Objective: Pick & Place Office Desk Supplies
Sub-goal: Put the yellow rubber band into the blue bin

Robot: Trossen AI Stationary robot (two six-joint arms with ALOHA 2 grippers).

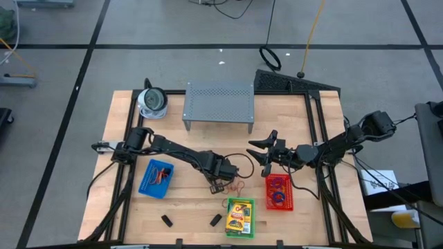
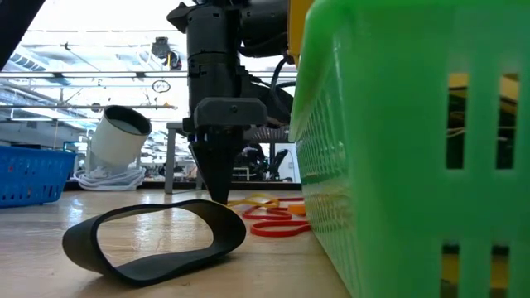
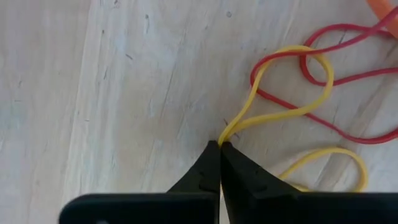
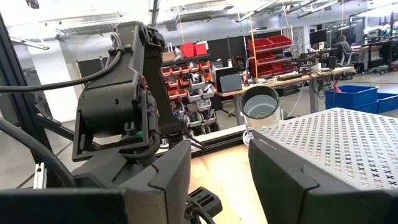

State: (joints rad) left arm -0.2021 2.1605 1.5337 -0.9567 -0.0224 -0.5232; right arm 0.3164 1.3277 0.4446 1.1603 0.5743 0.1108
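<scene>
- High view: the left tool [image 1: 220, 181] is down on the worktop [image 1: 194, 207] near its middle, over a loose tangle of bands [image 1: 235, 185]; its low, steep pose suits a pinch on a thin loop that lies flat. The right tool [image 1: 261, 151] hangs above the worktop just past the far end of the red basket [image 1: 279, 191], fingers spread, apparently waiting. A blue basket [image 1: 156, 178] sits toward the left edge, a green basket [image 1: 240, 216] with crayon boxes at the near edge, and two black loops lie bare beside it. The baskets look like sorting bins, one per kind.
- Low view: the left tool [image 2: 217, 184] comes straight down, tips at the wood. Behind it lie yellow, orange and red bands [image 2: 277, 217]; a black loop [image 2: 157, 238] stands on edge in front, and the green basket [image 2: 414, 149] fills the right side.
- Left wrist view: the fingers [image 3: 202, 177] are closed together on the end of a yellow band [image 3: 292, 106], which is thin, glossy and limp. It crosses a red band [image 3: 348, 81], so a lift may drag that one along.
- Right wrist view: the right tool's fingers [image 4: 283, 174] stand apart and hold nothing; the left arm and the shelf [image 4: 342, 140] are ahead.
</scene>
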